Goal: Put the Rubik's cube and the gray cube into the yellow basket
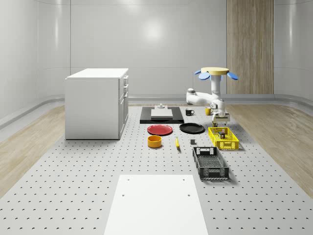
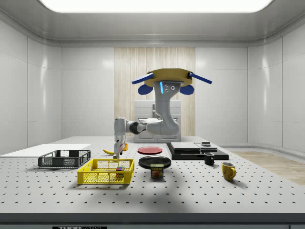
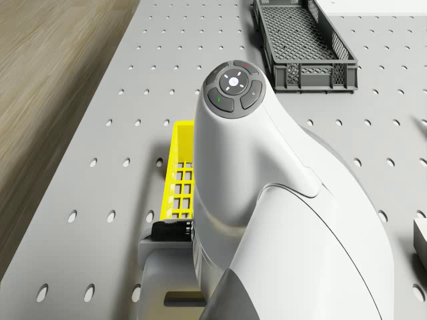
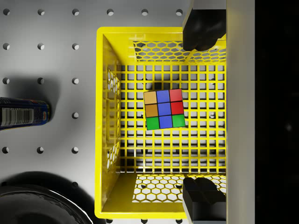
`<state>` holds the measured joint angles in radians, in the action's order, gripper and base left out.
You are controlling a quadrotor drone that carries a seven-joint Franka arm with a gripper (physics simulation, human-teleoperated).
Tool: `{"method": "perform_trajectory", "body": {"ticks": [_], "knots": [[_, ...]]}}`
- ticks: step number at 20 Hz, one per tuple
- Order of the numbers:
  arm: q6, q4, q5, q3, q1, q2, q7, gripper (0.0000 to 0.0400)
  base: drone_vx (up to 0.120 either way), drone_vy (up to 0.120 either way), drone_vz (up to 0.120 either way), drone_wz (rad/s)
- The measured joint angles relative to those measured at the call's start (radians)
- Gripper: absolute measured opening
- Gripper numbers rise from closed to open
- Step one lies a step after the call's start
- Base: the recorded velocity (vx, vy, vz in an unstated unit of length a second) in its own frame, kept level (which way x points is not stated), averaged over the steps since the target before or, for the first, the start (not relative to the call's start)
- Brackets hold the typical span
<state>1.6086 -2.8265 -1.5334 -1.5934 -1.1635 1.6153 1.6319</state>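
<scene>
Fingers (image 4: 201,30) of the gripper (image 4: 202,114) stand spread and empty above the yellow basket (image 4: 110,32), where the Rubik's cube (image 4: 163,109) lies. The drone (image 1: 215,72) hovers near the table's (image 1: 73,186) right edge. Rigid, light, probably slick: grip opposite flat faces.

Yellow basket (image 4: 107,93) floor lies open around the Rubik's cube (image 4: 163,109).
</scene>
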Motion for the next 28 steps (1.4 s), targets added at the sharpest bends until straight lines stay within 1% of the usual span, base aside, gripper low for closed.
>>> {"method": "perform_trajectory", "body": {"ticks": [7, 19, 28], "knots": [[-0.014, 0.002, 0.048, -0.05, -0.001, 0.004, 0.001, 0.04, 0.0, -0.12, 0.0, 0.0], [-0.012, 0.003, 0.064, -0.064, -0.001, 0.01, 0.001, 0.04, 0.0, -0.12, 0.0, 0.0], [-0.01, 0.003, 0.066, -0.065, -0.001, 0.013, 0.001, 0.04, 0.116, -0.12, 0.0, 0.0]]}}
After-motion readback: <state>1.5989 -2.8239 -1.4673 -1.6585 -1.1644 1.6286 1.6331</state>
